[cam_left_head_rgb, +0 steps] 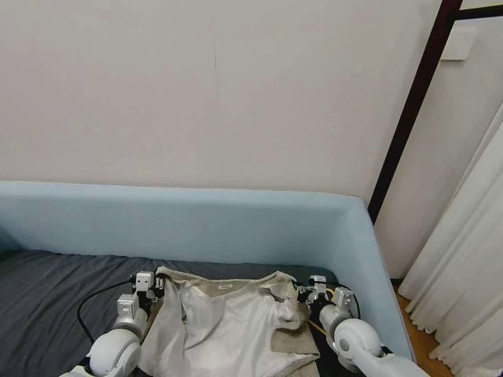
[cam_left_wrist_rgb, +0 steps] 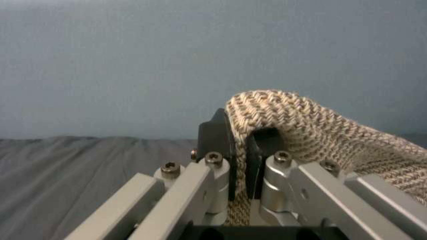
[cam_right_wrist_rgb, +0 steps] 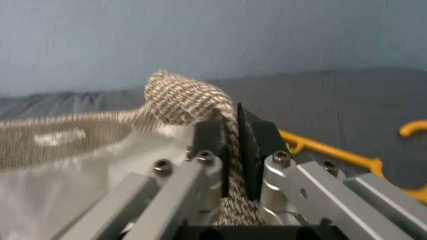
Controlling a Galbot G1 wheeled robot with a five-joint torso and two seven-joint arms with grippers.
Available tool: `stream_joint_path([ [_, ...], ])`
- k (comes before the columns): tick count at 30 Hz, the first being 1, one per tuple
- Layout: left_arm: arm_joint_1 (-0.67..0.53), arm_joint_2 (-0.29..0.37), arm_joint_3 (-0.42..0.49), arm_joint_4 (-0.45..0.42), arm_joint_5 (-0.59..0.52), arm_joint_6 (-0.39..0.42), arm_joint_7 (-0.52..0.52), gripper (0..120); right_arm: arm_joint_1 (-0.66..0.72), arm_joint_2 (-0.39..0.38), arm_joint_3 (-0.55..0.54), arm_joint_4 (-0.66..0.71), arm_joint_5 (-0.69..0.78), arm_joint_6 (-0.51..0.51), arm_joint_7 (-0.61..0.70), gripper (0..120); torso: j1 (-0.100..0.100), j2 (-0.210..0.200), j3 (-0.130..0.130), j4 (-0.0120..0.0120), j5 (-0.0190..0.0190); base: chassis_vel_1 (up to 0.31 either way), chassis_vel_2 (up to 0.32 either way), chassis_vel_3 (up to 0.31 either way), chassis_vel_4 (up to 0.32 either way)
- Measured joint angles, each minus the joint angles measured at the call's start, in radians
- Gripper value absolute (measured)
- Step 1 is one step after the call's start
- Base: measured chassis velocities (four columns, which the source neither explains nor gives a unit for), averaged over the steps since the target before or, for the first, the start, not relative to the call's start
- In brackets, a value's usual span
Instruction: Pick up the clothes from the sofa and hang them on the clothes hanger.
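Note:
A beige knitted garment (cam_left_head_rgb: pixel 228 318) with a pale lining hangs spread between my two grippers above the dark grey sofa seat (cam_left_head_rgb: pixel 47 290). My left gripper (cam_left_head_rgb: pixel 146 286) is shut on its left shoulder edge; in the left wrist view the knit fabric (cam_left_wrist_rgb: pixel 300 125) is pinched between the black pads (cam_left_wrist_rgb: pixel 217 145). My right gripper (cam_left_head_rgb: pixel 316 287) is opening on the right shoulder edge, where the knit (cam_right_wrist_rgb: pixel 187 100) passes between the pads (cam_right_wrist_rgb: pixel 257 145). A yellow clothes hanger (cam_right_wrist_rgb: pixel 333 150) lies on the seat beside the right gripper.
The light blue sofa backrest (cam_left_head_rgb: pixel 196 224) runs across behind the garment, with its side arm (cam_left_head_rgb: pixel 369 267) at the right. Beyond stand a plain wall, a dark door frame (cam_left_head_rgb: pixel 409 110) and white curtains (cam_left_head_rgb: pixel 464 267) at the right.

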Motion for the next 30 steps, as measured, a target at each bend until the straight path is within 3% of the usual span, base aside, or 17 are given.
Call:
stream_joint_path([
  [6,0.021,0.0,-0.014,-0.011,0.011,-0.008,0.002,2,-0.107,-0.07,0.002,0.103,-0.045,-0.003,0.0,29,0.0,0.0,0.0,-0.0008,0.0,0.0,0.0,0.0,0.0],
  [10,0.036,-0.003,-0.021,-0.017,0.019,-0.014,0.004,2,-0.171,-0.096,0.067,0.173,-0.074,0.007,-0.004,48,0.0,0.0,0.0,-0.0001,0.0,0.0,0.0,0.0,0.0],
  [12,0.037,-0.003,-0.021,-0.016,0.019,-0.014,0.004,2,-0.177,-0.101,0.076,0.182,-0.074,0.007,-0.006,49,0.0,0.0,0.0,0.0,0.0,0.0,0.0,0.0,0.0],
  [17,0.052,-0.008,-0.036,-0.004,0.033,-0.026,0.006,2,-0.258,-0.189,0.172,0.281,-0.062,0.01,-0.042,74,0.0,0.0,0.0,-0.0006,0.0,0.0,0.0,0.0,0.0],
  [18,0.052,-0.008,-0.036,-0.004,0.033,-0.026,0.006,2,-0.258,-0.189,0.172,0.281,-0.062,0.01,-0.042,74,0.0,0.0,0.0,-0.0006,0.0,0.0,0.0,0.0,0.0],
  [24,0.084,-0.013,-0.041,-0.018,0.05,-0.041,0.017,2,-0.21,-0.205,0.171,0.137,-0.068,-0.03,-0.085,96,0.0,0.0,0.0,-0.0003,0.0002,0.0,0.0,0.0,0.0],
  [28,0.102,-0.012,-0.046,-0.028,0.059,-0.052,0.026,2,-0.142,-0.187,0.113,0.027,-0.08,-0.054,-0.124,100,0.0,0.0,0.0,-0.0003,0.0001,0.0,0.0,0.0,0.0],
  [30,0.113,-0.006,-0.056,-0.032,0.066,-0.065,0.038,2,-0.055,-0.148,0.045,-0.091,-0.1,-0.061,-0.165,100,0.0,0.0,0.0,-0.0003,0.0001,0.0,0.0,0.0,0.0],
])
